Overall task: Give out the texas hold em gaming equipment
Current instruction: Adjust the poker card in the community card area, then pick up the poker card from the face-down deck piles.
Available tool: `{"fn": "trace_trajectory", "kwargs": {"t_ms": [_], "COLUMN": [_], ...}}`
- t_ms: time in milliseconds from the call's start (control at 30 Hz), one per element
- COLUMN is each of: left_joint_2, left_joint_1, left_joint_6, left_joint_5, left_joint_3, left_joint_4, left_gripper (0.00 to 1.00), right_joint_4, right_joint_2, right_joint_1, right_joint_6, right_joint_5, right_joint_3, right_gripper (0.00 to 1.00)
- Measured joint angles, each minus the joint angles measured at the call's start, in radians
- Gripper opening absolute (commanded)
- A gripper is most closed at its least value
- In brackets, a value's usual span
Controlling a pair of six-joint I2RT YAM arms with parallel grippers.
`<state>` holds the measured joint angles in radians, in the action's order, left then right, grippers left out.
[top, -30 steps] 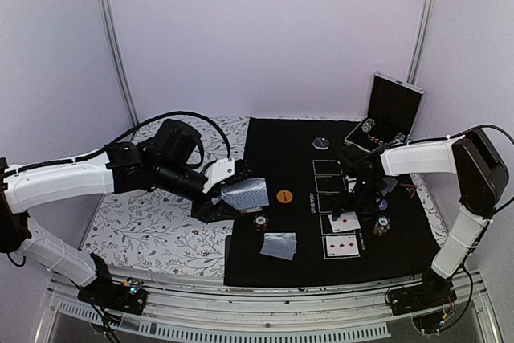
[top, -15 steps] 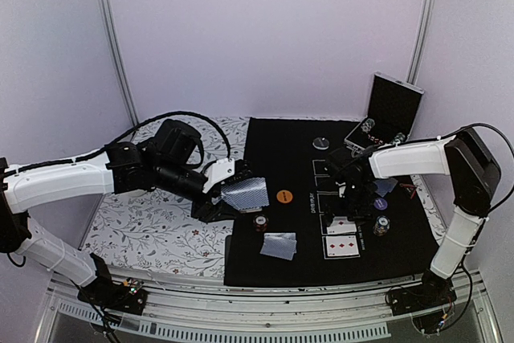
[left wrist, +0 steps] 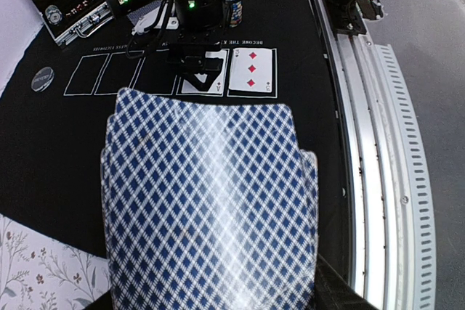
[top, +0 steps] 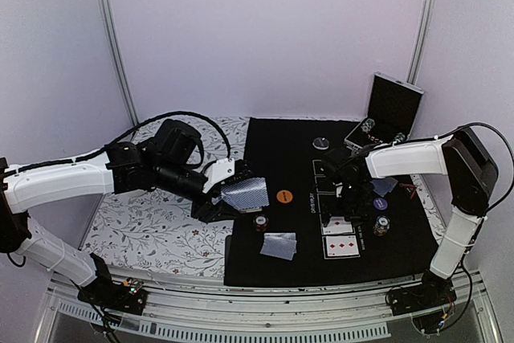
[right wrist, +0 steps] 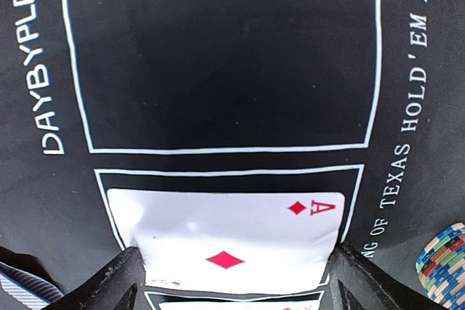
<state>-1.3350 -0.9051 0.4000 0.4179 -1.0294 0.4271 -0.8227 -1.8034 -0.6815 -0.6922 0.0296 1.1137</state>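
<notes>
since the right gripper stood wide apart astride the ace of diamonds lying in its outlined box, we reckoned a straight lift-off safest, left gripper clamped on the deck.

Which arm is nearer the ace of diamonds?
The right arm, open jaws straddling the ace of diamonds; the left arm holds the blue-backed cards at the left edge of the mat, well away.
</notes>
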Motion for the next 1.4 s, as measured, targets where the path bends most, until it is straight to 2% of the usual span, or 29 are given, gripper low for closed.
{"fn": "trace_trajectory", "kwargs": {"t_ms": [233, 400, 467, 533, 700, 833, 1067, 1400], "left_joint_2": [0.0, 0.0, 0.0, 0.0, 0.0, 0.0, 0.0, 0.002], "left_joint_1": [0.0, 0.0, 0.0, 0.0, 0.0, 0.0, 0.0, 0.0], "left_joint_6": [0.0, 0.0, 0.0, 0.0, 0.002, 0.004, 0.005, 0.004], "left_joint_5": [0.0, 0.0, 0.0, 0.001, 0.0, 0.0, 0.0, -0.005], "left_joint_3": [0.0, 0.0, 0.0, 0.0, 0.0, 0.0, 0.0, 0.0], "left_joint_4": [0.0, 0.0, 0.0, 0.0, 0.0, 0.0, 0.0, 0.0], "left_gripper": [0.58, 0.58, 0.58, 0.58, 0.58, 0.58, 0.58, 0.57], "right_joint_4": [-0.053, -0.053, 0.005, 0.135, 0.538, 0.738, 0.822, 0.785], "right_joint_2": [0.0, 0.076, 0.164, 0.277, 0.475, 0.446, 0.292, 0.244], "right_joint_1": [-0.002, -0.041, -0.071, -0.103, -0.169, -0.225, -0.274, -0.282], "right_joint_6": [-0.002, 0.035, 0.071, 0.117, 0.183, 0.198, 0.218, 0.24], "right_joint_5": [0.032, 0.065, 0.035, -0.046, -0.275, -0.373, -0.433, -0.413], "right_joint_3": [0.029, 0.092, 0.098, 0.082, -0.031, -0.061, -0.029, 0.0], "right_gripper": [1.0, 0.99, 0.99, 0.99, 0.99, 0.99, 0.99, 0.78]}}
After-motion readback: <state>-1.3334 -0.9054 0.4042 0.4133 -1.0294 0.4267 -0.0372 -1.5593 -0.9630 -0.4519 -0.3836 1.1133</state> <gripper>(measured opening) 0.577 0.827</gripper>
